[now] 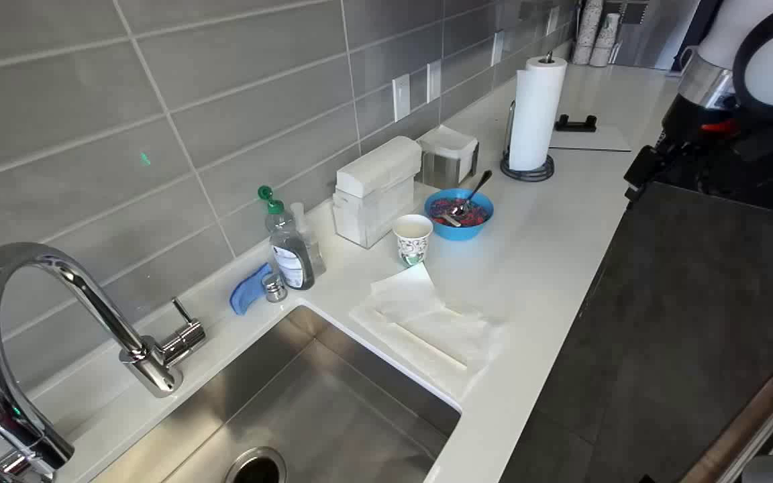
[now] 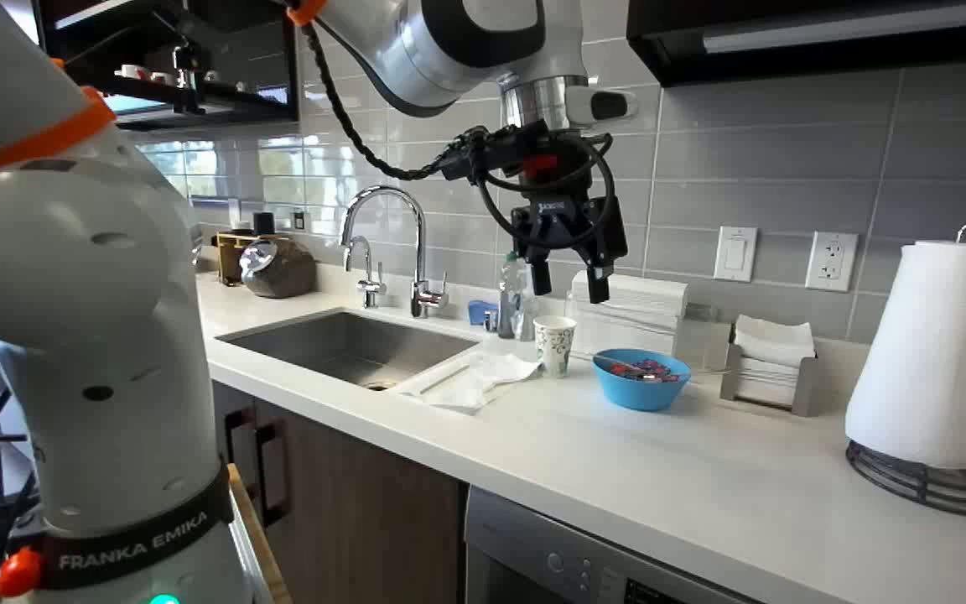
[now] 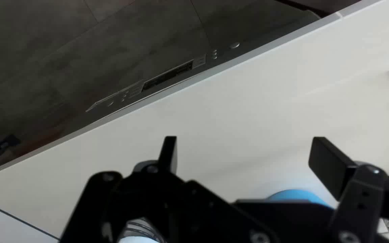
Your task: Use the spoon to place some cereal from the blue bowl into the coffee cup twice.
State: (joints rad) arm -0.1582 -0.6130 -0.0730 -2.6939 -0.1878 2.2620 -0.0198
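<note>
Cereal (image 1: 474, 216) lies in the blue bowl (image 2: 641, 394) on the bench (image 2: 701, 470), a spoon (image 1: 478, 188) leaning over the rim; a paler strip (image 1: 450, 220) beside it is hard to make out. The coffee cup (image 2: 553, 346) stands near the bowl. Higher up, the claw (image 2: 569, 285) hangs spread wide.

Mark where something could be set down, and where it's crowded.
The counter is bare from the blue bowl to the front edge, and from the paper-towel roll to that edge. Crowded: around the coffee cup, between bowl, folded towels and loose paper.
</note>
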